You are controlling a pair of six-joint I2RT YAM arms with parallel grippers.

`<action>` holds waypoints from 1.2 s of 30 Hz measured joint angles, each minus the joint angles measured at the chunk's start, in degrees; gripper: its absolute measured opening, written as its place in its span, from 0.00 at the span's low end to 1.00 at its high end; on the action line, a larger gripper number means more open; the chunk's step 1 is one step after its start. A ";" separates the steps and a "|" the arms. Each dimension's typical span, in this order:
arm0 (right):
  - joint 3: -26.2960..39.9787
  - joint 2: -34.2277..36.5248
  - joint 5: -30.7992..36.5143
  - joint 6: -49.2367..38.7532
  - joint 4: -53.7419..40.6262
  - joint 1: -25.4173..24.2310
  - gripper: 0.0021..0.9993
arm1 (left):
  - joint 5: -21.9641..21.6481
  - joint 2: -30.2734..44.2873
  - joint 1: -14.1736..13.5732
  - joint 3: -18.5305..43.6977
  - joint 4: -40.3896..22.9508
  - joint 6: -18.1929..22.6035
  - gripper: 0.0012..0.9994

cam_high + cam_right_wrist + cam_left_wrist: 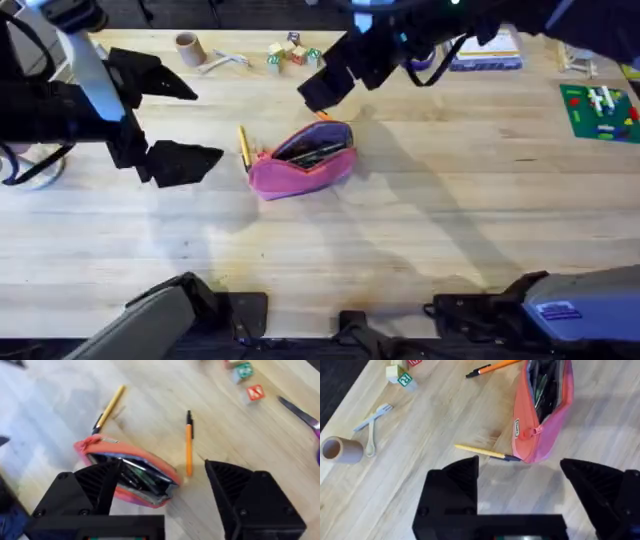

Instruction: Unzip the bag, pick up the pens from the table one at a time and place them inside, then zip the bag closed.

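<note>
While both claws, left claw (pixel 185 125) and right claw (pixel 335 75), hang wide open and empty, the yellow pen (pixel 243 146) at the bag's (pixel 303 160) nine o'clock could roll if nudged.

Bright, even light from above, soft shadows on the pale counter (pixel 420 230).

From overhead my arms throw broad, faint grey shadows across the wood, and the bag (pixel 303 160) lays a soft dark edge along its near side. My left fingers (pixel 465 485) loom large, black and featureless close to the lens, as do my right fingers (pixel 95 485). The right wrist view is smeared: the orange pen (pixel 189 445) and the blocks (pixel 247 380) look soft. No harsh glare on the wood.
</note>
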 joint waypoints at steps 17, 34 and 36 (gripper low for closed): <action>0.26 2.25 6.61 8.92 2.24 -2.31 1.00 | -2.31 0.00 0.00 0.19 0.40 -3.01 1.00; 0.26 2.23 6.62 9.16 2.22 -2.40 1.00 | -6.52 0.00 0.00 0.32 8.82 -15.74 1.00; 0.26 2.23 6.64 9.35 2.20 -2.40 1.00 | -8.73 0.00 0.00 0.85 11.71 -24.11 1.00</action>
